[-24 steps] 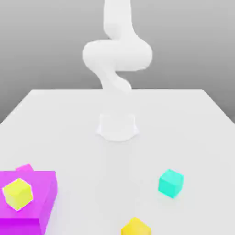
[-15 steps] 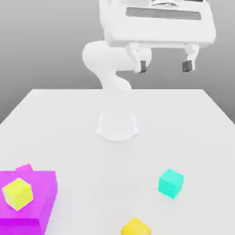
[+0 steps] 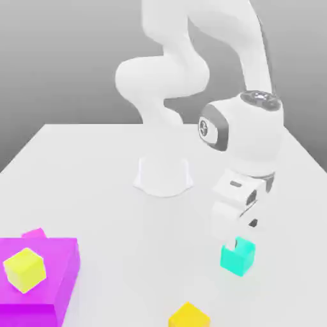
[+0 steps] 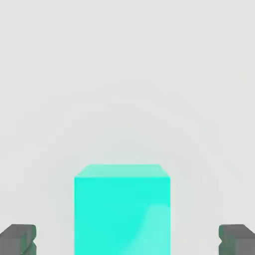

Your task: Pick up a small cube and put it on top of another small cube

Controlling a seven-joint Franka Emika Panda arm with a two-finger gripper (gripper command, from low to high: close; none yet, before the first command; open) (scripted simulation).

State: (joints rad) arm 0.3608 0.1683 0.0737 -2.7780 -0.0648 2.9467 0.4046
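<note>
Nothing is stacked yet: the magenta block (image 3: 39,274) is carrying one yellow cube (image 3: 25,269), the gripper (image 3: 239,231) is hanging spread wide, empty, straddling the teal cube (image 3: 237,256) sitting on the table (image 3: 96,166); gripping, lifting and placing are remaining.

Teal small cube (image 3: 238,257), white arm (image 3: 246,137)
</note>
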